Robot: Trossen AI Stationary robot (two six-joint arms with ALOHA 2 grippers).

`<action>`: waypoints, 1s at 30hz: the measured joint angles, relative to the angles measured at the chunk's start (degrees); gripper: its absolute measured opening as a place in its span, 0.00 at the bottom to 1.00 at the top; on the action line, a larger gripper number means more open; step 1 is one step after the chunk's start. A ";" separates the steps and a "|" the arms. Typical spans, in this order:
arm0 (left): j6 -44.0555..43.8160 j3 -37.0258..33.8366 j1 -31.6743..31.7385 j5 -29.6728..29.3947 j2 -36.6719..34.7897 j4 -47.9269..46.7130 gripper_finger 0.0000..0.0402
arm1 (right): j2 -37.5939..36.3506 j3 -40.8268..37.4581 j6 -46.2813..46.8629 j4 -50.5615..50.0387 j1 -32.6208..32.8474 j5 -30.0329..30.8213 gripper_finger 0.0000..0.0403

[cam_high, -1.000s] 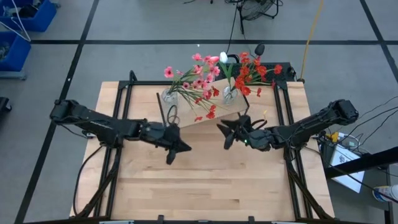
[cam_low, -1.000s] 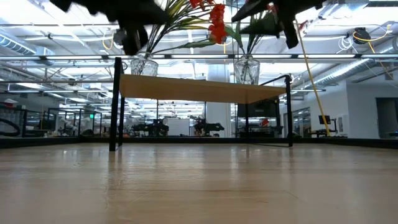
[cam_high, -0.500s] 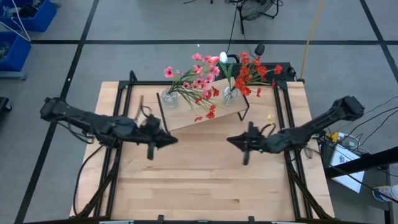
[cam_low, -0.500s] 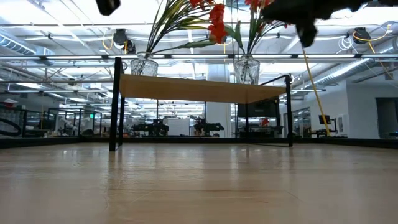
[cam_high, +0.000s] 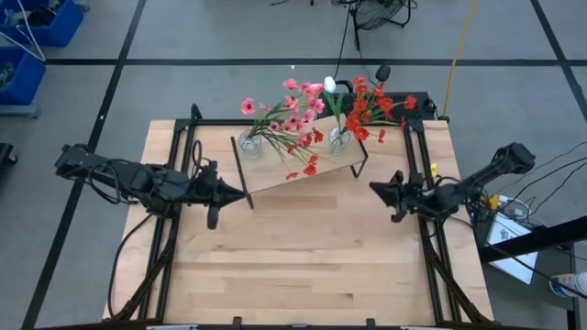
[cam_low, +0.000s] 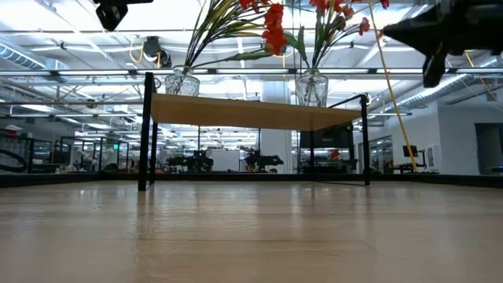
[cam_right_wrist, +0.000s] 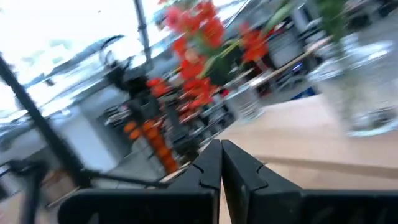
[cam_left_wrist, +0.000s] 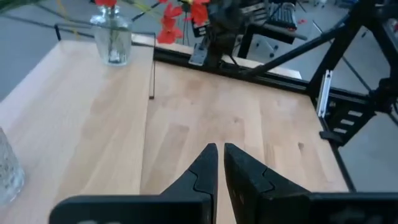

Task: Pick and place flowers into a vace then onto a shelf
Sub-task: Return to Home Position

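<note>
Two dark arms hang above the wooden table, neither one carrying anything. The left gripper has its fingers drawn in to a thin slit with nothing between them, and the right gripper shows the same narrow, empty pinch in its own wrist view. The shelf, a pale board on thin black legs, lies between the two tools. Its near end leg is close beside the left gripper's tip, though contact cannot be made out. Its other end stands clear of the right gripper's tip, with bare tabletop between them. Two clear glass vases stand upright on the board, the left vase nearer the left gripper and the right vase nearer the right one. The flowers fan out of both vases in red and pink, with one white bud among them. From table height, both grippers hang above the level of the board.
</note>
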 joint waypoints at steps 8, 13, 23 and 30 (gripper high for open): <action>1.86 -10.85 -1.15 0.27 -3.11 18.18 0.08 | -7.30 -4.95 -14.61 5.61 0.16 11.87 0.00; -0.38 -23.67 -2.39 0.50 -9.50 29.60 0.08 | -9.44 -5.08 -18.25 6.13 0.20 10.13 0.00; 2.89 -32.80 -3.74 -0.43 -35.47 19.76 0.08 | -20.90 -5.18 -27.11 -1.06 4.97 10.47 0.00; 5.68 -33.45 -3.67 -2.44 -46.69 10.14 0.08 | -28.61 -5.28 -32.48 -10.51 9.39 22.97 0.00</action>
